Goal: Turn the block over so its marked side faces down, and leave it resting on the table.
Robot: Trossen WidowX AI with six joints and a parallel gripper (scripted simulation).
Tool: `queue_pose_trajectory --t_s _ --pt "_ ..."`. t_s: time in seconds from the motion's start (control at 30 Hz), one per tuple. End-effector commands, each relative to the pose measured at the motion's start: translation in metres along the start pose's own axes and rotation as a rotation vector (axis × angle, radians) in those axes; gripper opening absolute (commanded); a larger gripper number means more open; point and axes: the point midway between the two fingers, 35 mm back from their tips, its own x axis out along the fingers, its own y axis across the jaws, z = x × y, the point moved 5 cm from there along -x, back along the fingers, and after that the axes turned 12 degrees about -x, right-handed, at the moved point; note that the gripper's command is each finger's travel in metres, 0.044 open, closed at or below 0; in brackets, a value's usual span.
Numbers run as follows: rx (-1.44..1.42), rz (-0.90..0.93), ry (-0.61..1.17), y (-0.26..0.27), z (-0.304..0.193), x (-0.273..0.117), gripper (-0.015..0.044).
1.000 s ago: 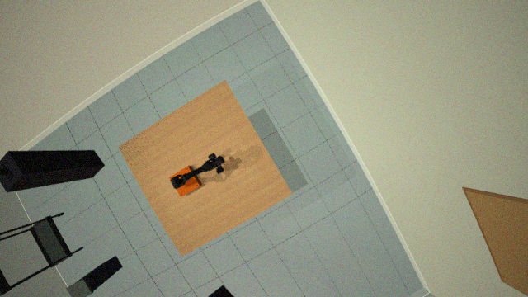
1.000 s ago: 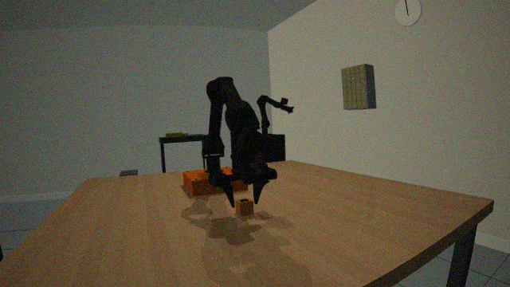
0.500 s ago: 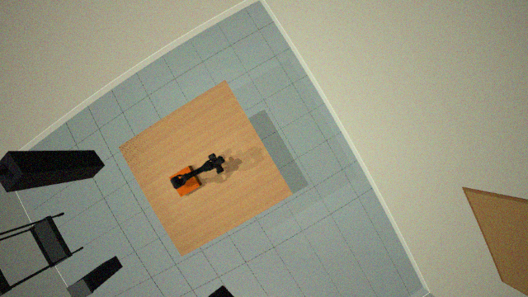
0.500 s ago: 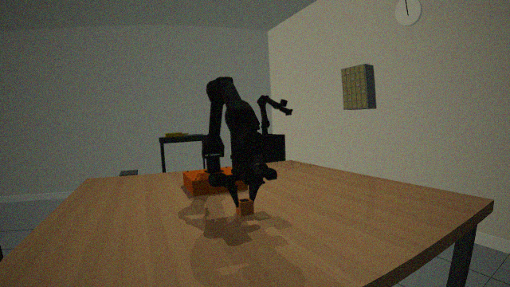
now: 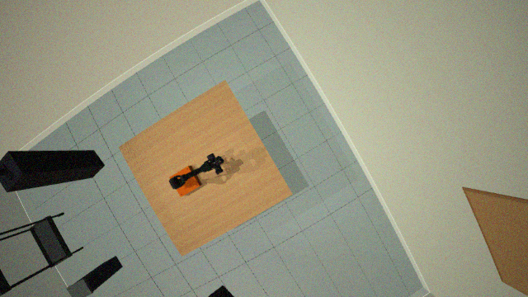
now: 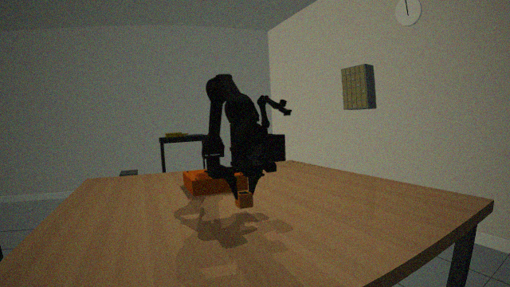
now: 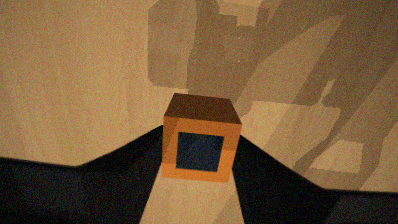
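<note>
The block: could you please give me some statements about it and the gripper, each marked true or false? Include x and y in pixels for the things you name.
1. The gripper (image 6: 245, 194) (image 7: 199, 135) is shut on the block (image 6: 245, 199) (image 7: 170, 172). True.
2. The block's dark mark (image 7: 200, 152) faces down. False: it faces up.
3. The block is orange. True.
4. The fingers stand wide apart with the block untouched. False: they grip it from two sides.
5. The block still has to be turned over. True.
</note>
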Motion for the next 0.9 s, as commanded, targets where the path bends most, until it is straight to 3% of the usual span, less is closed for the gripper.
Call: queue_pose_trajectory --t_s 0.0,0.87 --pt "-0.004 -0.007 -0.011 -0.001 0.002 -0.007 0.0" --pt "-0.003 -0.08 -0.368 0.002 -0.014 0.007 0.0"
